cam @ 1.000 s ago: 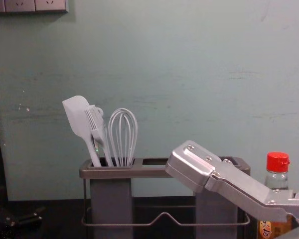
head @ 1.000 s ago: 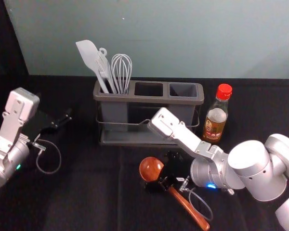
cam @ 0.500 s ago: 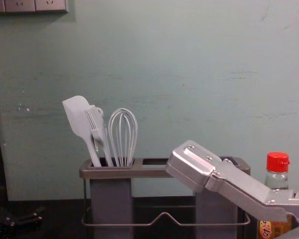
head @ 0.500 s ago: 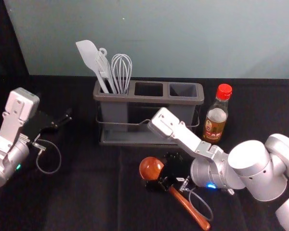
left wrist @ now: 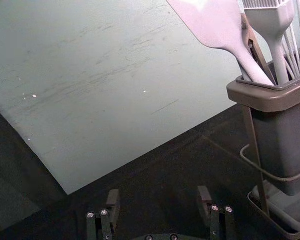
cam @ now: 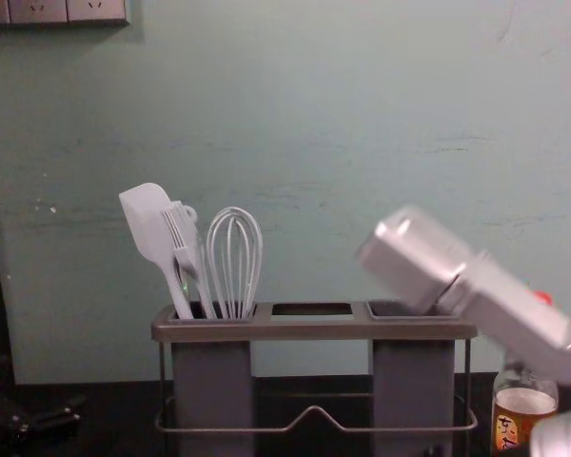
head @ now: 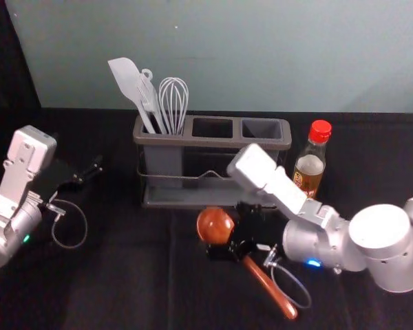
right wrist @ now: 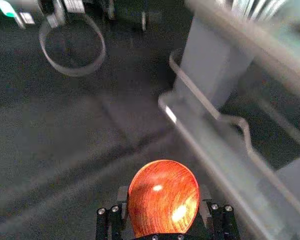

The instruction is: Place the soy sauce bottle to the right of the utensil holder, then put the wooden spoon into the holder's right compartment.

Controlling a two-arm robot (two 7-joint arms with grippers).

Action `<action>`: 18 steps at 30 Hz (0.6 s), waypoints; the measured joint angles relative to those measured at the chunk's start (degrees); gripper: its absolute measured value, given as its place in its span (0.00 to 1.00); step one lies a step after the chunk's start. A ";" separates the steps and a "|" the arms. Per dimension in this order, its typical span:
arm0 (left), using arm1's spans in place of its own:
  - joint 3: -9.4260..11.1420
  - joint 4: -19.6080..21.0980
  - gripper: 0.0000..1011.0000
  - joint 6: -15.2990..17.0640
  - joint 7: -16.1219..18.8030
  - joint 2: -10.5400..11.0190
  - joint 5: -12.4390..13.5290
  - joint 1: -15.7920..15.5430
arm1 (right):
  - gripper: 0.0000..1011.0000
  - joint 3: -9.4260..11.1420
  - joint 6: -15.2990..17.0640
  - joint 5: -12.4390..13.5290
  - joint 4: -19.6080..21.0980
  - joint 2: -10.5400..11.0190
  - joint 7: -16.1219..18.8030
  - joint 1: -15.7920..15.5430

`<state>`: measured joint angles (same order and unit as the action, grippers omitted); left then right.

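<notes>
In the head view my right gripper [head: 235, 240] is shut on the wooden spoon [head: 270, 285] just below its bowl, in front of the utensil holder [head: 213, 141]; the handle slants down toward the near right. The right wrist view has the spoon's bowl [right wrist: 162, 200] between the fingers of my right gripper [right wrist: 163, 192]. The soy sauce bottle [head: 310, 165] stands upright to the right of the holder, partly behind the right arm in the chest view. My left gripper [head: 93, 170] is parked at the left; in the left wrist view the left gripper [left wrist: 159, 197] stands open and empty.
A white spatula [cam: 150, 224], a brush [cam: 186, 243] and a whisk [cam: 234, 257] stand in the holder's left compartment. The middle compartment [head: 213, 128] and right compartment [head: 261, 128] look empty. A wall [cam: 362, 124] rises behind the table.
The right arm has risen and shifted a little to the right, and the spoon has come up with it. The left arm, holder and bottle have stayed put.
</notes>
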<state>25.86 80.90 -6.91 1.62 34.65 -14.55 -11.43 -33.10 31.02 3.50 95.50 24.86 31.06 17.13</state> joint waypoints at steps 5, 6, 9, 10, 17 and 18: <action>0.00 0.00 0.99 0.00 0.00 0.00 0.00 0.00 | 0.83 3.73 -8.45 4.35 3.83 2.32 1.27 -2.69; 0.00 0.00 0.99 0.00 0.00 0.00 0.00 0.00 | 0.83 4.26 -9.88 5.17 4.28 2.63 1.60 -3.03; 0.00 0.00 0.99 0.00 0.00 0.00 0.00 0.00 | 0.83 6.54 -15.33 8.32 5.82 3.80 3.18 -4.38; 0.00 0.00 0.99 0.00 0.00 0.00 0.00 0.00 | 0.83 7.07 -16.69 9.10 6.13 4.04 3.53 -4.66; 0.00 0.00 0.99 0.00 0.00 0.00 0.00 0.00 | 0.83 11.53 -27.53 15.49 7.70 5.22 6.07 -6.06; 0.00 0.00 0.99 0.00 0.00 0.00 0.00 0.00 | 0.83 12.28 -29.42 16.82 7.74 5.26 6.64 -5.99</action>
<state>25.86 80.90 -6.91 1.62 34.65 -14.54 -11.43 -20.82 1.59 20.32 103.25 30.11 37.70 11.14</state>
